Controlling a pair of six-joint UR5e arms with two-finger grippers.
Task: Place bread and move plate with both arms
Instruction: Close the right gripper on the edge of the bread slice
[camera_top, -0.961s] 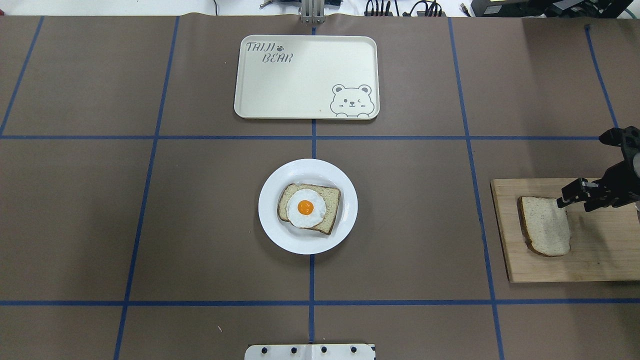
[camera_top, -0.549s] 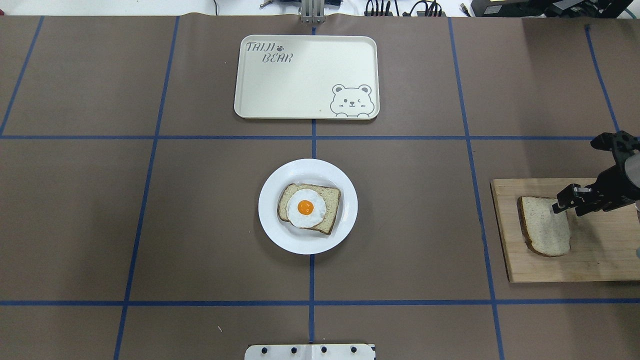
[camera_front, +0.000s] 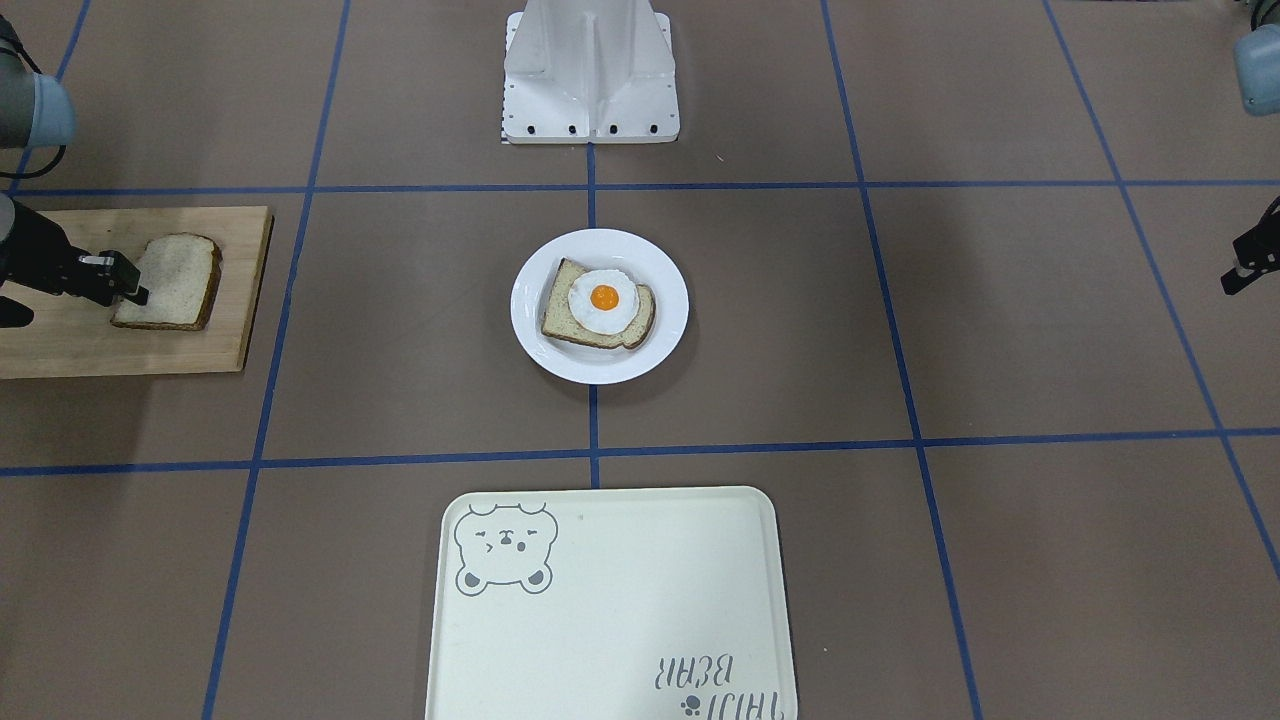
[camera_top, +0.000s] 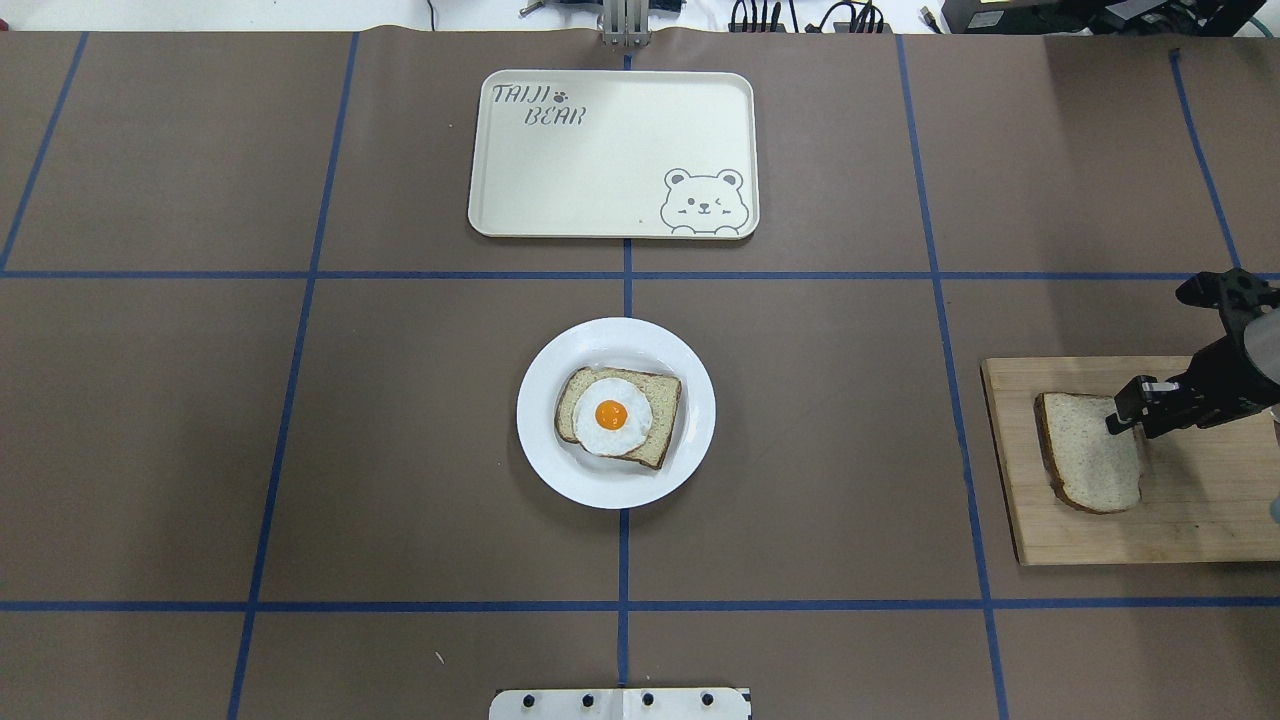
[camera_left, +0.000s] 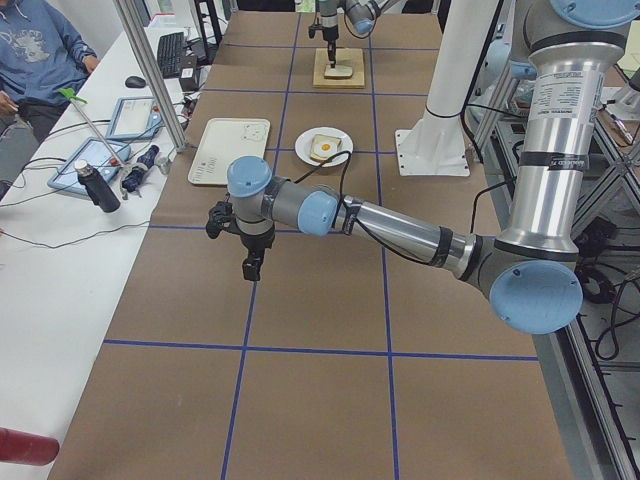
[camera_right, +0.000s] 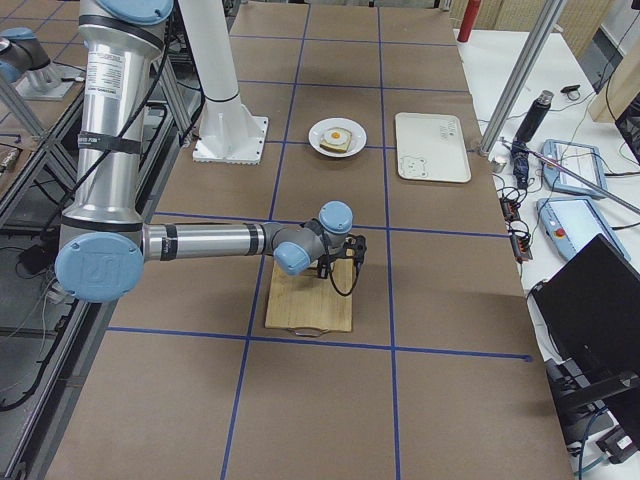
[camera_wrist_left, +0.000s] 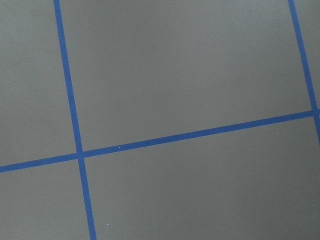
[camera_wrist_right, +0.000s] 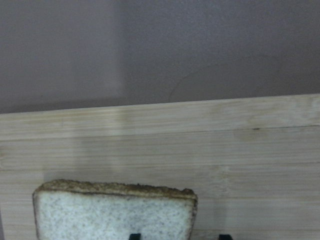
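Observation:
The plain bread (camera_top: 1085, 465) lies flat on a wooden board (camera_top: 1200, 500) at the right. My right gripper (camera_top: 1122, 415) is low at the slice's far right corner. In the right wrist view its two fingertips (camera_wrist_right: 134, 235) stand apart, one in front of the bread (camera_wrist_right: 110, 217), one over the board, so it is open. The white plate (camera_top: 540, 440) sits mid-table with an egg-topped slice (camera_top: 612, 415) on it. My left gripper (camera_front: 1238, 278) hangs over bare table far from the plate; I cannot tell if it is open or shut.
A cream bear tray (camera_top: 600, 170) lies beyond the plate. The white robot stand (camera_front: 590, 70) is at the near side. Blue tape lines cross the brown table cover.
My right gripper has come down and moved a little toward the bread's corner. The bread, plate and tray have not moved.

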